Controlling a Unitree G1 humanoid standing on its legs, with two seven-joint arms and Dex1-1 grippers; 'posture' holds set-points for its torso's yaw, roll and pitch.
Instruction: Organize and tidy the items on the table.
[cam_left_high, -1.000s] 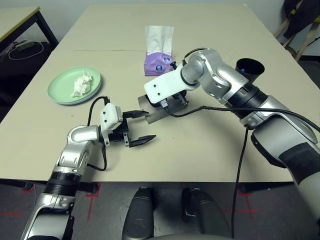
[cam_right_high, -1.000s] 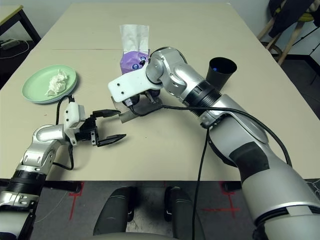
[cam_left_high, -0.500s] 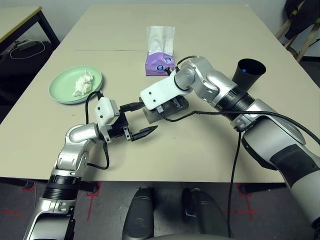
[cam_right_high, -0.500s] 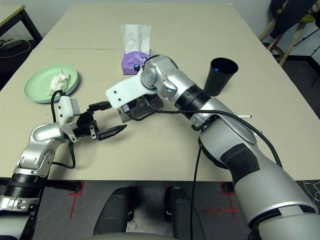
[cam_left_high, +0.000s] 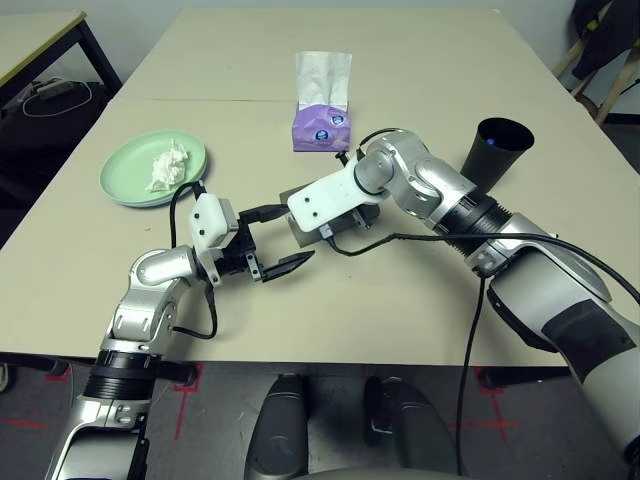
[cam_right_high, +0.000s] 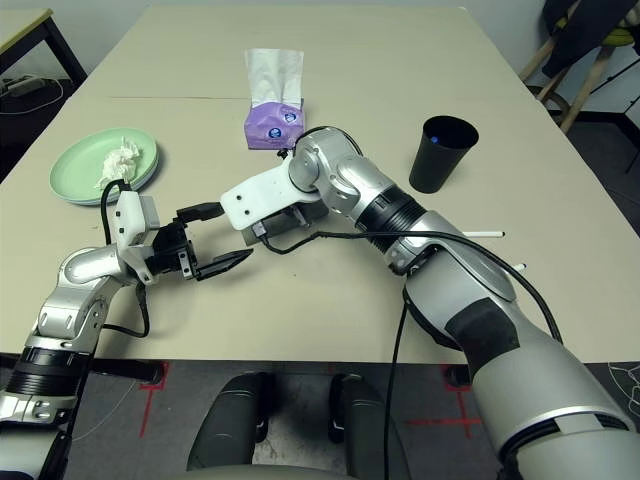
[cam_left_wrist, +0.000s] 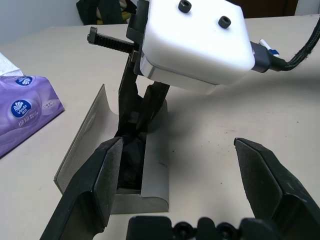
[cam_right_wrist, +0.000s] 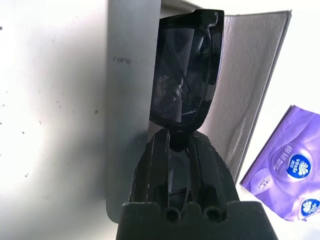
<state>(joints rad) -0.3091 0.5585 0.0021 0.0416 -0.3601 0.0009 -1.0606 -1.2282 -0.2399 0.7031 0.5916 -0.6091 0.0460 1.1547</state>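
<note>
You have the black sunglasses (cam_right_wrist: 212, 52) inside the open grey glasses case (cam_right_wrist: 131, 75), the right gripper (cam_right_wrist: 181, 135) closed about their bridge, one lens either side of its fingers. Gripping the middle probably lets both lenses settle lengthwise between the walls; a tug now could drag the case along. Your left gripper (cam_left_wrist: 177, 142) is wide open and empty at the case's 9 o'clock, one finger close to its edge, likely ready to steady it; whether they touch, you cannot tell.

From the case, the purple tissue box (cam_left_high: 321, 130) stands at 12 o'clock. At 10 o'clock the pale green plate (cam_left_high: 122, 178) sits on the blue one, carrying the crumpled tissue (cam_left_high: 169, 167), perhaps to keep that clutter together. The black cup (cam_right_high: 436, 160) is upright at 2 o'clock; white pens (cam_right_high: 487, 234) lie near 3 o'clock, outside it.

Against one second ago, your right forearm is drawn nearer you, uncovering more cup and the pens, and your left gripper sits slightly farther forward.
</note>
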